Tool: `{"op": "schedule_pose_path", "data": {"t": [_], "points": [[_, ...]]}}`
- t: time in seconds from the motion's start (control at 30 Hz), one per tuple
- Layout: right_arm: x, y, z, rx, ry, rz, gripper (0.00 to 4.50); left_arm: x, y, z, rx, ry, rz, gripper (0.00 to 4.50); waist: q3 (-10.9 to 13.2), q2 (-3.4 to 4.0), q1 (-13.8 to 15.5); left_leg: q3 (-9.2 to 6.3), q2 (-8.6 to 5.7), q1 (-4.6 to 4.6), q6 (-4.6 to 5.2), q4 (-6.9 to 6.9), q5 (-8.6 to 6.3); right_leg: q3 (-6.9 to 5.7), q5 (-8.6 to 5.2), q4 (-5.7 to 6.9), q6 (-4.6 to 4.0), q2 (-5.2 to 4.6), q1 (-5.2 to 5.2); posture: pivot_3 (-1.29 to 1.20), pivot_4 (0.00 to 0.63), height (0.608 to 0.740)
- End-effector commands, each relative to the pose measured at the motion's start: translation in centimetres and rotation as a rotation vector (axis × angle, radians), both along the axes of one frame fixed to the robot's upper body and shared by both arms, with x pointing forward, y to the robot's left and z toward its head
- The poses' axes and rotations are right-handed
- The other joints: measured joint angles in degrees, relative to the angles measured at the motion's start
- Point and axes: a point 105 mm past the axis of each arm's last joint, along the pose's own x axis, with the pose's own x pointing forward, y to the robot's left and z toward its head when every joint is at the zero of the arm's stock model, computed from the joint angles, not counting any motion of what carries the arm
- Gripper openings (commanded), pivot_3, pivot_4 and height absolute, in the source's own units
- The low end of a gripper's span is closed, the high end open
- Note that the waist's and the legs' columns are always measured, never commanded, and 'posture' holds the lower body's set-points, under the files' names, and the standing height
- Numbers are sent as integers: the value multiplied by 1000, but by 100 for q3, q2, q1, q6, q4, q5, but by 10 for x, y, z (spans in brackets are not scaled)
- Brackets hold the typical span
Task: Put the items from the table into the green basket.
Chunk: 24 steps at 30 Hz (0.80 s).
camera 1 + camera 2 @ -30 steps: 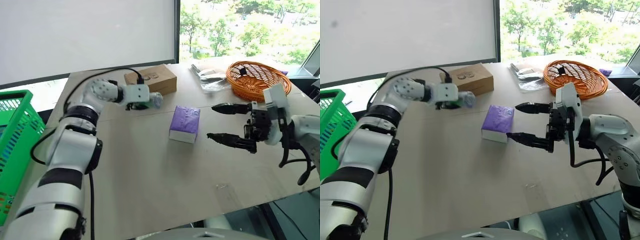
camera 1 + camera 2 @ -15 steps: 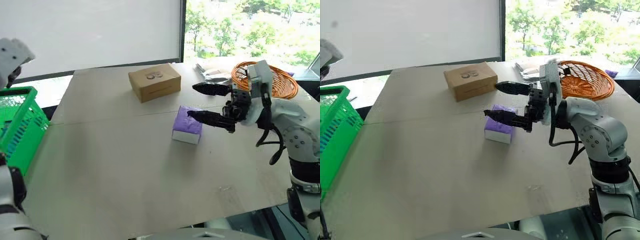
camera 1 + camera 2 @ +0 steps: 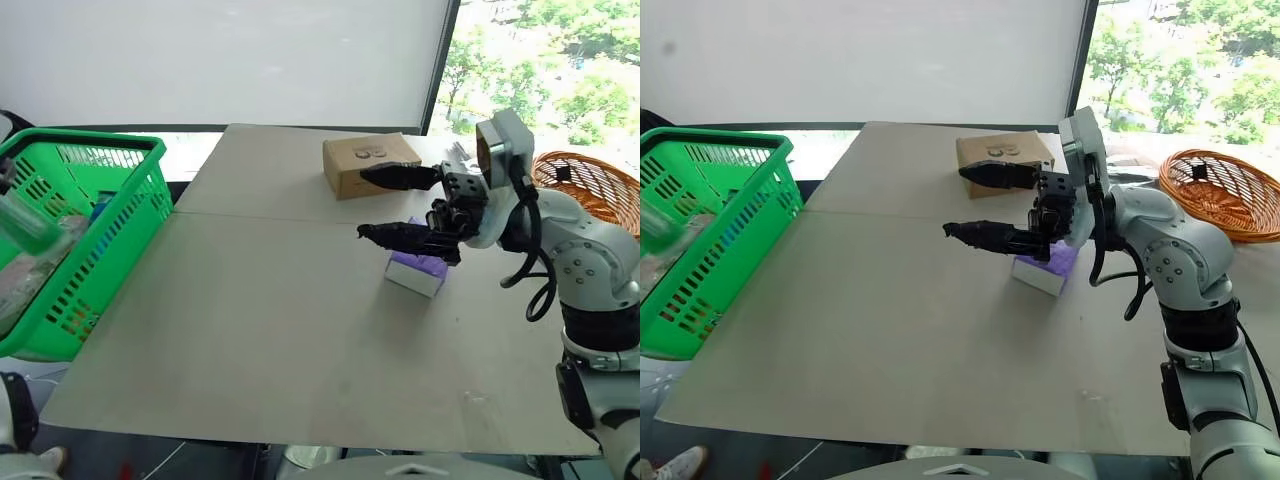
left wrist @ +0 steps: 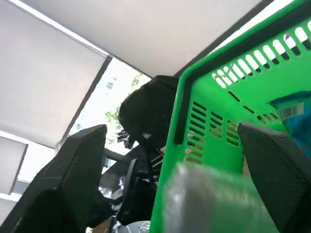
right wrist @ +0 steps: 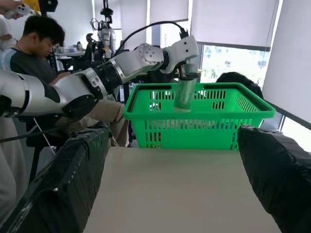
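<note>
The green basket stands off the table's left edge. My left gripper hangs above the basket's rim, open. Just under it a blurred can is in the air, free of both fingers, and over the basket. The same can shows as a pale smear over the basket's inside. The purple-topped white pack lies on the table's right half. My right gripper is open and points left, with its lower finger lying over the pack.
A brown cardboard box sits at the table's far side behind the right gripper. An orange wicker bowl stands at the far right. Blue packaged goods lie in the basket. A seated person is beyond the basket.
The camera has swung left. My left gripper carried the can from beside the box to above the basket and opened, and the can is dropping. My right gripper moved left over the purple pack.
</note>
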Motion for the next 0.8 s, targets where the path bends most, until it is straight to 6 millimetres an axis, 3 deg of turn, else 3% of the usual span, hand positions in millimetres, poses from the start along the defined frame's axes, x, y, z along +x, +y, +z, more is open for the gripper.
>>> {"op": "schedule_pose_path", "data": {"t": [0.03,0.13,0.23,0.3,0.4,0.5,0.73,0.8], "points": [[12,-4,-12,-81,-21,-114,4500,6,-17,28,-10,-116,-63,4464,-5,2,4,2,0,-1,0,0,0,1,0,0,0,0,-1,279,0,740],[26,-13,-52,-288,-92,-251,4500,24,-52,28,-203,-187,-267,4464,-19,0,-3,9,-2,-5,-1,0,0,2,0,-6,0,-1,-1,265,0,740],[38,-32,-97,-549,-215,-351,4500,31,-115,4,-411,-94,-622,4464,-31,11,-40,15,-5,-15,0,3,0,4,1,-17,2,-6,-5,244,0,740],[49,-42,-114,-650,-284,-424,4500,18,-157,-15,-491,3,-864,4464,-31,15,-165,26,-5,-21,-7,4,4,13,1,-24,2,-8,-8,244,0,740],[66,-54,-129,-747,-360,-529,4500,-12,-198,-44,-553,157,-1097,4464,-31,16,-401,45,11,-27,-24,5,14,36,1,-25,0,-16,-20,227,0,740],[74,-58,-137,-797,-407,-570,4500,-28,-212,-62,-582,241,-1156,4464,-29,18,-652,60,29,-17,-27,-3,12,62,2,-29,-7,-2,-23,227,0,740],[71,-55,-163,-879,-392,-522,4500,-26,-218,-70,-627,220,-1120,4464,-22,34,-767,51,41,23,-15,-11,8,47,8,-30,-28,39,7,236,0,740],[70,-53,-166,-877,-386,-511,3575,-27,-221,-74,-636,222,-1120,4500,-22,35,-786,51,43,31,-21,-10,13,48,12,-29,-33,53,14,239,0,740]]}}
